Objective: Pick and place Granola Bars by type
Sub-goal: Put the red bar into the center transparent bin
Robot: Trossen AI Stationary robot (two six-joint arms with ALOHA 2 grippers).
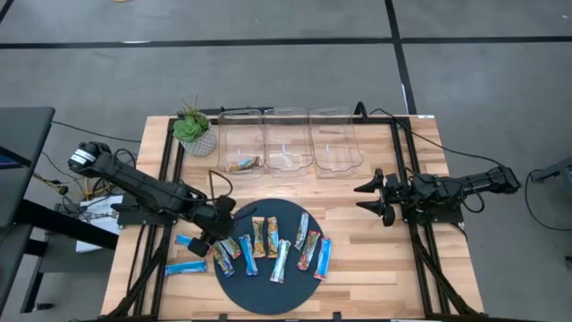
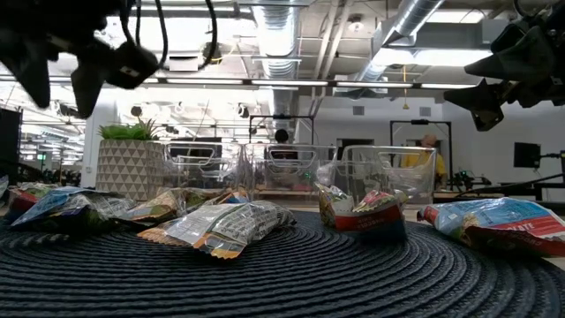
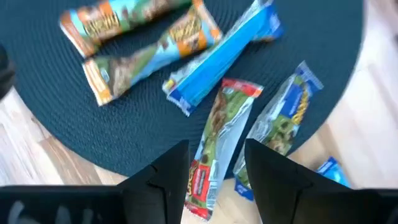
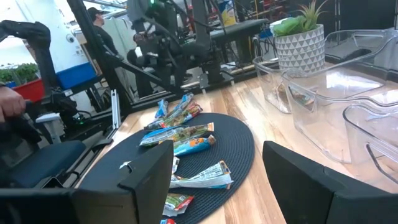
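Several granola bars [image 1: 268, 246] lie flat on a round dark mat [image 1: 268, 291], in blue, silvery and brown-orange-green wrappers. Two blue bars [image 1: 185, 266] lie on the wood to the left of the mat. One multicoloured bar [image 1: 243, 164] lies in the left clear bin [image 1: 241, 141]. My left gripper [image 1: 214, 234] is open and hovers over the mat's left edge; in its wrist view [image 3: 216, 180] its fingers stand above and on either side of a green-and-red bar [image 3: 221, 134]. My right gripper [image 1: 380, 199] is open and empty, raised to the right of the mat.
Three clear bins stand in a row at the far edge, the middle one [image 1: 288, 139] and the right one [image 1: 333, 141] beside the left. A potted plant [image 1: 194, 130] stands left of them. Bare wood lies between the mat and the bins.
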